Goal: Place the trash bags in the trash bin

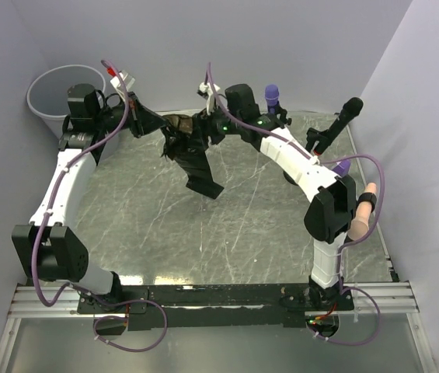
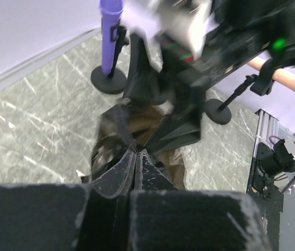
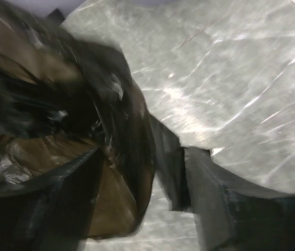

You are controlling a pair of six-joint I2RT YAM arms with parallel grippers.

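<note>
A black trash bag (image 1: 192,155) with brown showing inside hangs above the far middle of the table (image 1: 126,217), its tail drooping to the surface. My left gripper (image 1: 159,124) is at its left top edge. In the left wrist view that gripper (image 2: 136,157) is shut, pinching the bag (image 2: 116,141) at its tips. My right gripper (image 1: 203,128) is against the bag's right side. In the right wrist view it (image 3: 147,178) stands open, with the bag's film (image 3: 58,104) lying loose between the wide fingers. The light grey trash bin (image 1: 48,93) stands at the far left corner, behind the left arm.
A purple-topped stand (image 1: 272,99) and a black stand (image 1: 343,116) are at the far right of the table. A skin-coloured rod (image 1: 363,206) shows by the right edge. Walls close in the left, back and right sides.
</note>
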